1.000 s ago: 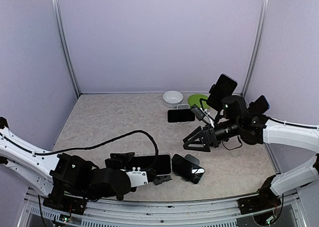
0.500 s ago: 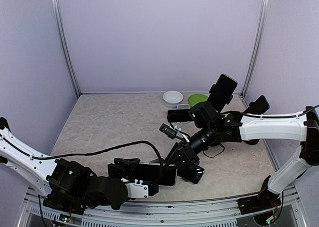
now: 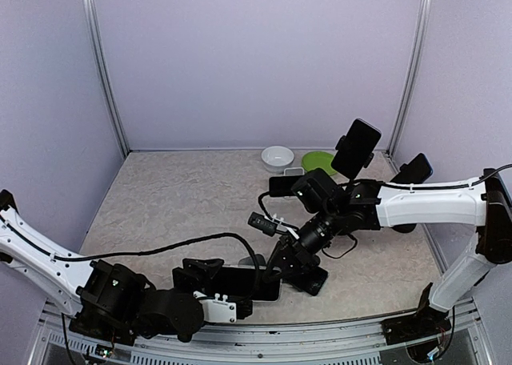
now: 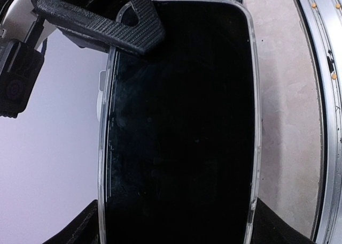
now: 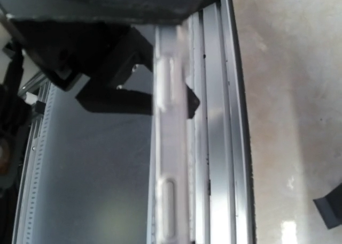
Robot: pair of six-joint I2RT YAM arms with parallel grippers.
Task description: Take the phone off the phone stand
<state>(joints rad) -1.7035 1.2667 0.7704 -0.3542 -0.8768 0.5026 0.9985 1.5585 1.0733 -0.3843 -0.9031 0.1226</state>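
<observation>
The phone (image 3: 244, 283), black with a clear case, hangs well above the table near its front edge. My left gripper (image 3: 220, 289) is shut on it across its width. In the left wrist view the phone (image 4: 179, 131) fills the frame, with a dark finger (image 4: 80, 230) at each lower side. My right gripper (image 3: 278, 261) is at the phone's far end, shut across its thickness, and one of its fingers (image 4: 133, 24) lies on the screen's corner. The right wrist view shows the phone's case edge (image 5: 171, 190) side-on and blurred. The black phone stand (image 3: 314, 280) sits just right of the phone.
At the back right stand other phones on stands (image 3: 357, 147) (image 3: 290, 186) (image 3: 416, 168), a white bowl (image 3: 277, 156) and a green plate (image 3: 318, 160). A metal rail (image 3: 320, 333) runs along the near edge. The left arm's cable (image 3: 160, 249) loops over the table.
The right arm swung left and down from mid-table to the phone's end, and its jaws closed there. The left gripper, still holding the phone, shifted slightly nearer.
</observation>
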